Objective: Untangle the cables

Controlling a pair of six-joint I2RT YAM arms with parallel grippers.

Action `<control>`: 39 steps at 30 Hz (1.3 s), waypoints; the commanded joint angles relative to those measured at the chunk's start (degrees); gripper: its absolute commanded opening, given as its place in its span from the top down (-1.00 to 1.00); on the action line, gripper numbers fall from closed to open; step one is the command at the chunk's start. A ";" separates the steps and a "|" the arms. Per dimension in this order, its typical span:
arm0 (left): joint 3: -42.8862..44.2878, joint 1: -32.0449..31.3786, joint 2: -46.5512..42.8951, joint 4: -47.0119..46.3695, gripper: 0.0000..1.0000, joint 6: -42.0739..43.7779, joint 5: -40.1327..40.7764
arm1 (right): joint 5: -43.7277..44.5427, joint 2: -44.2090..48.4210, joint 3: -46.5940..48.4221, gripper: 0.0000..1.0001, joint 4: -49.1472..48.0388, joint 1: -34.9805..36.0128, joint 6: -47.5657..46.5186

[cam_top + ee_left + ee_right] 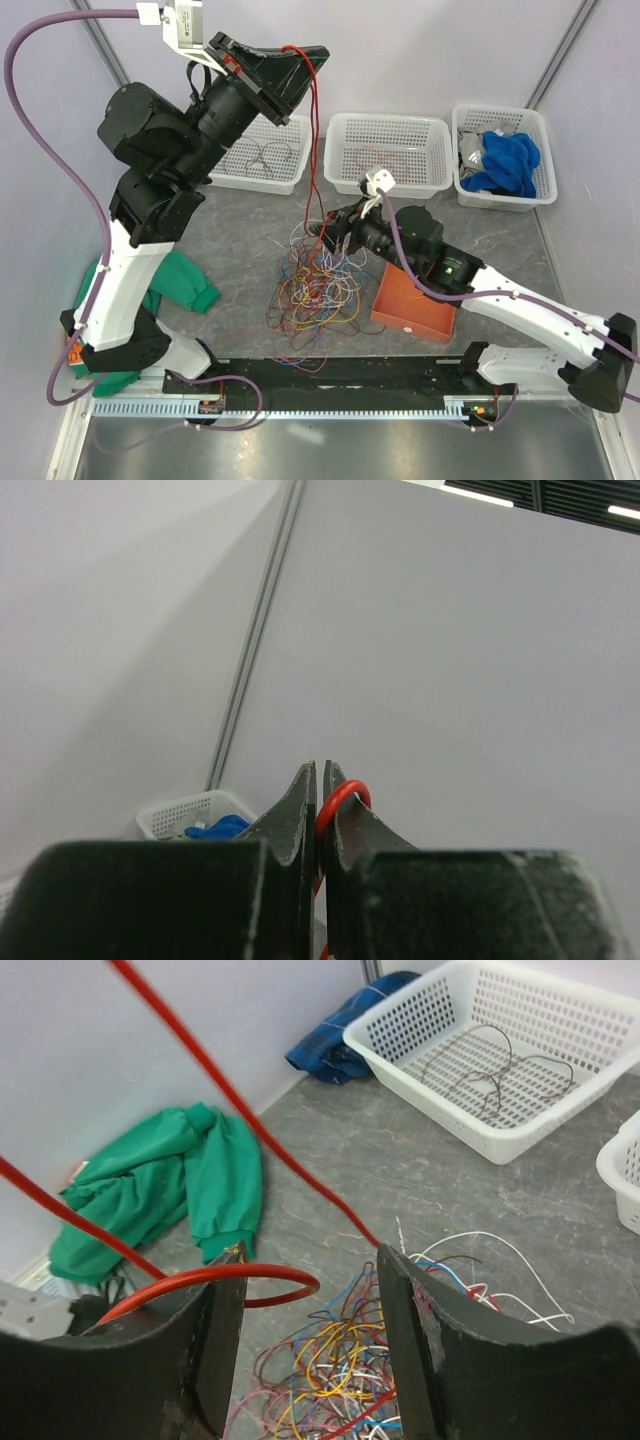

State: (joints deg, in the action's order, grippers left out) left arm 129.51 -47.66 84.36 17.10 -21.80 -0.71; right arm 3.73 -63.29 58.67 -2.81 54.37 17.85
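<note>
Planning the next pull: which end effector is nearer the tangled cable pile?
Right. The right end effector hovers open at the far edge of the cable pile; the left end effector is high above, shut on a red cable.

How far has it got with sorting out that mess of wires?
Early days, seemingly. A few dark brown wires lie in the left basket and reddish ones in the middle basket. The left gripper is shut on a red cable, strung up from the tangle, while the open right gripper hovers over it. Most cables are knotted on the table.
</note>
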 commanded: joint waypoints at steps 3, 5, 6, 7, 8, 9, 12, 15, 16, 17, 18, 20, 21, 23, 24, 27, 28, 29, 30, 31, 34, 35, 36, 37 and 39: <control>2.32 -0.07 -1.03 -3.39 0.97 -2.28 -2.28 | 4.71 -6.58 0.12 -0.25 -6.24 -0.05 -2.90; 2.24 -0.07 -1.21 -3.04 0.96 -2.28 -2.37 | 6.46 -8.51 0.12 -0.22 -8.43 -0.05 -3.17; 1.97 -0.07 -1.47 -2.87 0.96 -2.19 -2.37 | 6.90 -9.22 0.12 -0.18 -10.09 -0.05 -3.43; 1.80 -0.07 -1.56 -2.69 0.96 -2.10 -2.10 | 7.43 -10.44 0.21 -0.13 -10.81 -0.05 -3.61; 1.45 -0.07 -1.82 -2.51 0.96 -2.02 -2.10 | 7.78 -10.89 0.21 -0.05 -11.60 -0.14 -3.78; 0.49 -0.07 -2.09 -2.51 0.96 -1.93 -1.93 | 8.92 -11.15 0.21 0.21 -12.91 -0.14 -4.22; -2.06 -0.07 -3.84 -2.51 0.96 -1.05 -0.35 | 11.55 -10.11 0.82 0.86 -13.10 -0.14 -4.66; -6.09 -0.07 -6.21 -3.21 0.96 0.79 2.45 | 15.15 -6.60 3.37 1.00 -9.87 -0.14 -5.28; -7.51 -0.07 -6.92 -3.65 0.97 1.67 4.12 | 15.87 -4.93 4.59 1.00 -8.37 -0.14 -5.97; -9.00 -0.07 -8.40 -4.35 0.96 2.11 5.01 | 16.66 -4.31 8.00 1.00 -6.61 -0.14 -6.42; -12.15 -0.07 -9.03 -5.49 0.96 2.55 5.89 | 17.45 -3.78 9.95 1.00 -3.29 -0.14 -6.86; -15.42 -0.07 -11.13 -6.90 0.96 3.78 8.70 | 19.47 -2.37 15.64 1.00 -0.46 -0.14 -8.17; -18.30 -0.07 -11.58 -8.04 0.96 4.22 10.62 | 20.26 -1.76 17.51 1.00 2.08 -0.14 -8.61; -21.13 -0.07 -13.24 -9.27 0.96 5.80 12.65 | 22.89 -1.40 22.59 1.00 4.55 -0.14 -10.19; -24.10 -0.07 -14.04 -10.93 0.96 6.15 14.75 | 23.86 -1.14 24.19 1.00 6.05 -0.14 -10.72; -28.94 -0.07 -15.79 -13.05 0.96 7.74 18.36 | 27.38 -1.75 30.96 1.00 8.25 -0.14 -13.01; -29.84 -0.07 -16.15 -14.28 0.96 8.44 18.81 | 27.73 -1.93 32.71 1.00 8.69 -0.14 -13.36; -31.24 -0.07 -16.41 -14.64 0.96 8.70 19.25 | 28.09 -2.02 36.12 1.00 8.96 -0.05 -13.80; -31.95 -0.07 -16.85 -14.82 0.96 9.05 20.04 | 28.00 -2.45 37.64 1.00 9.31 -0.05 -13.89; -32.56 -0.07 -17.12 -15.34 0.96 9.15 20.48 | 28.09 -2.72 40.35 1.00 9.40 -0.14 -13.98; -35.29 -0.07 -17.82 -15.87 0.97 9.67 21.80 | 29.40 -4.65 44.14 1.00 10.98 -0.05 -15.03; -36.95 -0.07 -18.00 -16.48 0.97 9.85 22.33 | 30.28 -5.00 44.42 1.00 11.07 -0.14 -15.56; -37.57 -0.07 -18.00 -16.66 0.97 10.02 23.38 | 32.29 -5.61 44.59 1.00 10.90 -0.14 -16.61; -38.19 0.02 -17.74 -16.75 0.96 10.11 23.91 | 33.18 -5.97 45.12 1.00 10.63 -0.14 -17.31; -38.72 0.20 -17.12 -16.84 0.97 10.98 24.35 | 35.63 -7.80 46.61 1.00 10.28 -0.14 -21.08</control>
State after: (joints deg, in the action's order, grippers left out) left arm 92.05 -47.66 67.85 3.99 -14.87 19.66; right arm 33.52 -67.42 102.80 5.67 54.26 2.76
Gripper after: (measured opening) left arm 0.045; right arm 0.034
